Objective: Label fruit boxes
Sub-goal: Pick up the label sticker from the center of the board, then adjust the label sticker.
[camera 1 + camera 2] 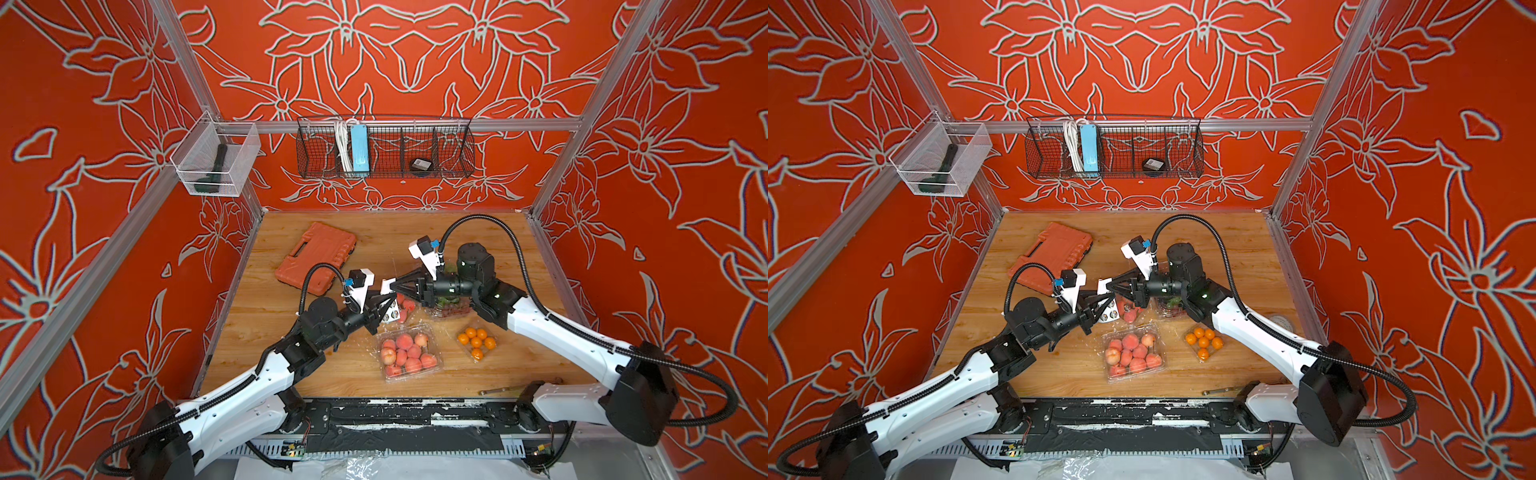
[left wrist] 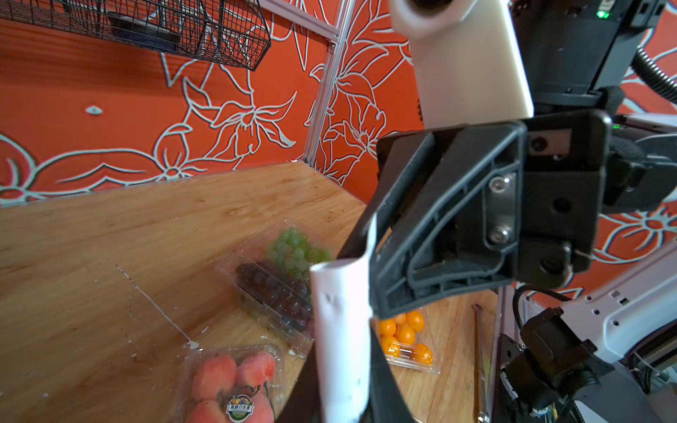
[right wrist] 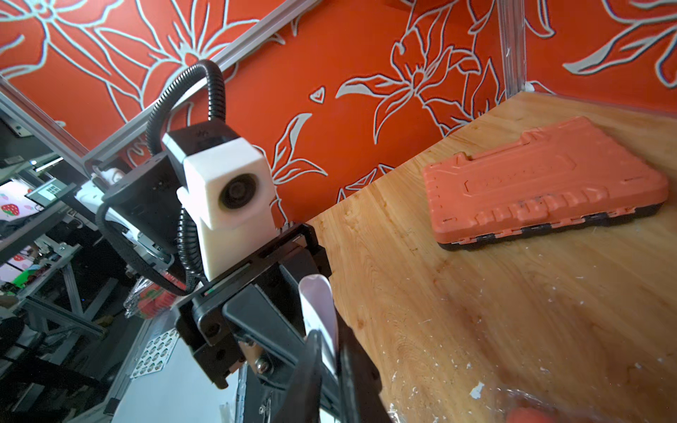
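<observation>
My left gripper is part open around a white sticker sheet, held curled above the table; in the left wrist view the sheet stands between the jaws. My right gripper meets it from the right and is shut on the sheet's upper edge. Below them lies the few-peaches box, which bears a round label. The grape box sits partly under the right arm. Nearer the front are the many-peaches box and the orange box.
An orange tool case lies at the back left of the wooden table. A thin metal tool rests by the front right edge. On the back wall hang a wire basket and a clear bin.
</observation>
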`<state>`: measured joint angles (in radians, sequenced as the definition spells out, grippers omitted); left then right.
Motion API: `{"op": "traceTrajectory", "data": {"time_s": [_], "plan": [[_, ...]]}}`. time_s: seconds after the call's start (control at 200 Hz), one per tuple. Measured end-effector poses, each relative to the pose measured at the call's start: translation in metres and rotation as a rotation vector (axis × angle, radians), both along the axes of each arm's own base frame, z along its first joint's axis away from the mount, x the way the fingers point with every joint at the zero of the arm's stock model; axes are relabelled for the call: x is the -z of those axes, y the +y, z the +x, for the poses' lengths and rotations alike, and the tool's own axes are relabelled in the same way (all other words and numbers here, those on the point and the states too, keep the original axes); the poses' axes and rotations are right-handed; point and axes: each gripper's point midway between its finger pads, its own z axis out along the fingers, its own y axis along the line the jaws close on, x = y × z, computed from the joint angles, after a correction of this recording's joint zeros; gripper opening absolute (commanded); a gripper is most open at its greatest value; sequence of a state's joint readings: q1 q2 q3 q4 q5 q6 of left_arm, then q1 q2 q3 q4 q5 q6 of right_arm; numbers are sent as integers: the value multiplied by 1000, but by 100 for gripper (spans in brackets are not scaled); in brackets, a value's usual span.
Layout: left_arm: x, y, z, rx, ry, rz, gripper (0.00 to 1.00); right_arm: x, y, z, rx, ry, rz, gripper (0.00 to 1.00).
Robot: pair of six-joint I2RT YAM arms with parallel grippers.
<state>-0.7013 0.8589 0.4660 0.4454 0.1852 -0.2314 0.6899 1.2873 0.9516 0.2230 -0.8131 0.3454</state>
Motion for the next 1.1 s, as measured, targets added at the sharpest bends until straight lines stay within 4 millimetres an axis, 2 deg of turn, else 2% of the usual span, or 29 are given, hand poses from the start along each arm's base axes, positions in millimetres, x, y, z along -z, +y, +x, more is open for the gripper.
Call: {"op": "traceTrajectory", "data": {"time_s": [0.055,0.125,0.17,0.24,0.29,0.365,0.52,0.601,0.761,0.916,1.001,1.056,1.101], "plan": [[-1,0,0,-1,-1,-1,22,0,0,0,-1,-9,-2,0],[-1,0,0,-3,-1,0,30,1,0,0,-2,-21,-9,0],[-1,0,0,-2,4,-3,41,3,-1,0,-2,-26,-15,0],[-1,-1,-1,5,0,-2,65,5,-2,0,-3,-36,-28,0],[-1,-2,-2,18,-9,6,73,6,-6,0,0,-46,-38,0],[-2,-3,-5,43,-12,6,80,1,-14,-1,0,-71,-40,0],[-12,3,-14,121,-55,-25,84,-21,-41,1,17,-154,-10,0],[-18,6,-24,175,-98,-52,90,-33,-51,-7,-3,-205,10,0],[-18,-10,-44,347,-121,-58,90,-47,-58,-39,-109,-263,65,0],[-13,-23,-58,490,-128,-65,89,-46,-59,-53,-177,-269,92,0],[-19,-24,-69,553,-164,-83,82,-45,-59,-57,-202,-263,104,0],[-22,-26,-73,585,-174,-91,68,-47,-59,-58,-213,-264,112,0],[-22,-27,-74,603,-174,-93,62,-48,-59,-59,-219,-267,118,0]]}}
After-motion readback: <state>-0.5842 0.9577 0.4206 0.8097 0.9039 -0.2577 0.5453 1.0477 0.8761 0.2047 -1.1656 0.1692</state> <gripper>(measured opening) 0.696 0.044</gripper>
